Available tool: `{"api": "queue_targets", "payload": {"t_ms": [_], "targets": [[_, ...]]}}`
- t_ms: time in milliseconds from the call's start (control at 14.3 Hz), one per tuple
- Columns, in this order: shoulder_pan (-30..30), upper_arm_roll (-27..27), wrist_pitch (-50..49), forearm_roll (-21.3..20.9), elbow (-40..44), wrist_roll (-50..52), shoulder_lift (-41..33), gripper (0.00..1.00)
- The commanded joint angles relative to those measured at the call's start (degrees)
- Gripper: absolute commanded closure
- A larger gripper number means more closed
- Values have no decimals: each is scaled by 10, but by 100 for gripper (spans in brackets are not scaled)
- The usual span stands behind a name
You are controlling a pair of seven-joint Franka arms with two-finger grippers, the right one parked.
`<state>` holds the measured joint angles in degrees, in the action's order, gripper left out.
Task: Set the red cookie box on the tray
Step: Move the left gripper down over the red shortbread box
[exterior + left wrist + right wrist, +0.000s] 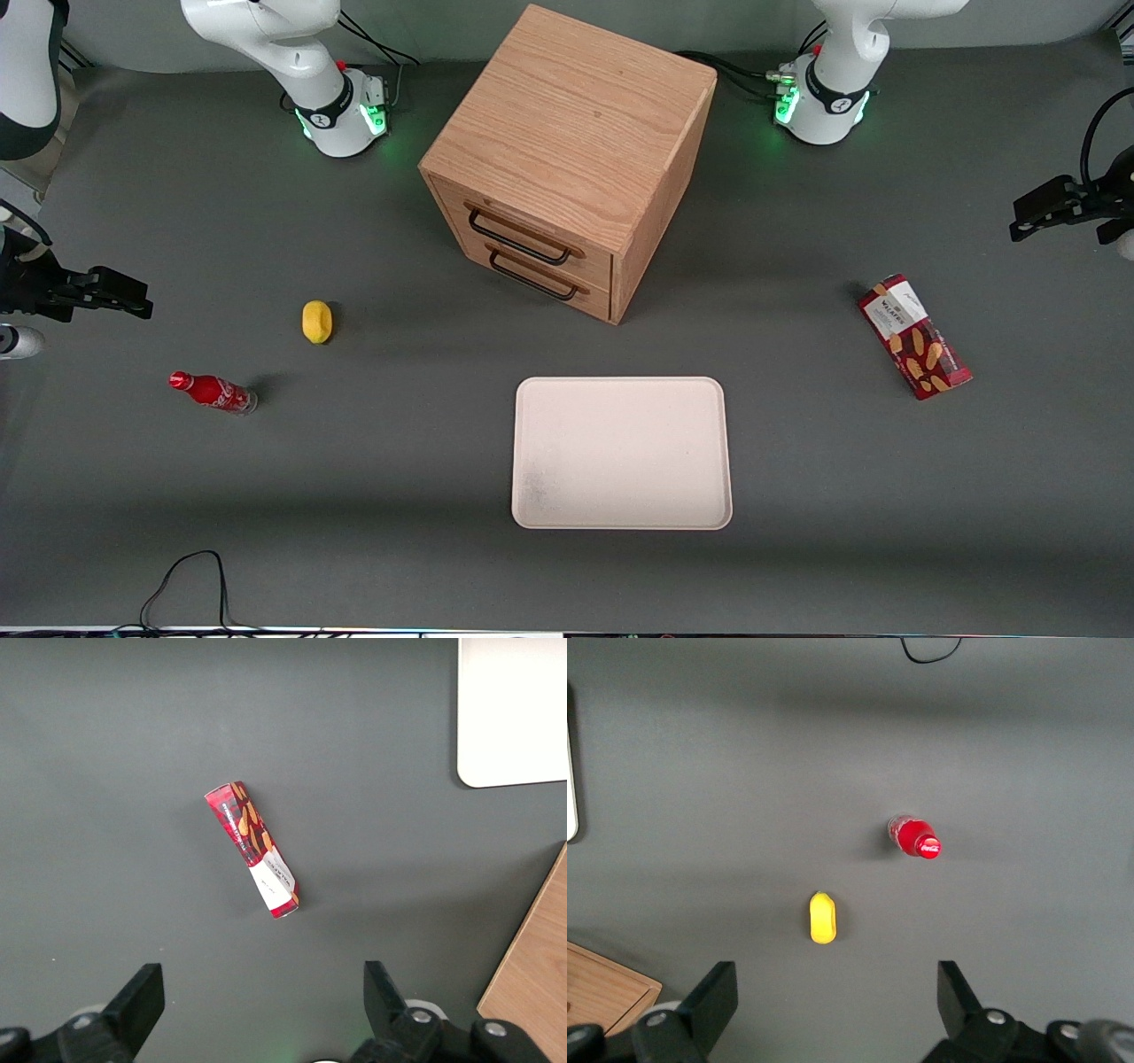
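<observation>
The red cookie box (914,337) lies flat on the grey table toward the working arm's end, its white label end pointing away from the front camera. It also shows in the left wrist view (252,849). The cream-white tray (620,452) sits empty near the front camera, in front of the drawer cabinet, and one corner of it shows in the left wrist view (514,709). My left gripper (1019,221) hangs above the table, farther from the front camera than the box and well clear of it. In the left wrist view the gripper (261,992) is open and empty.
A wooden two-drawer cabinet (567,159) stands mid-table, farther from the front camera than the tray. A yellow lemon (317,321) and a small red cola bottle (213,392) lie toward the parked arm's end. A black cable (190,567) loops at the front edge.
</observation>
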<state>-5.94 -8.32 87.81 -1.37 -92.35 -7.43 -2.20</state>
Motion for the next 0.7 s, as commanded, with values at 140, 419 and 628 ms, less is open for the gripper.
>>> {"api": "queue_targets", "payload": {"t_ms": [140,419,628], "targets": [[2,-1,-12,5,16,-21,2,0],[7,-6,19,-4,-52,-5,19,0],[23,-23,170,-5,-157,72,32,0]]}}
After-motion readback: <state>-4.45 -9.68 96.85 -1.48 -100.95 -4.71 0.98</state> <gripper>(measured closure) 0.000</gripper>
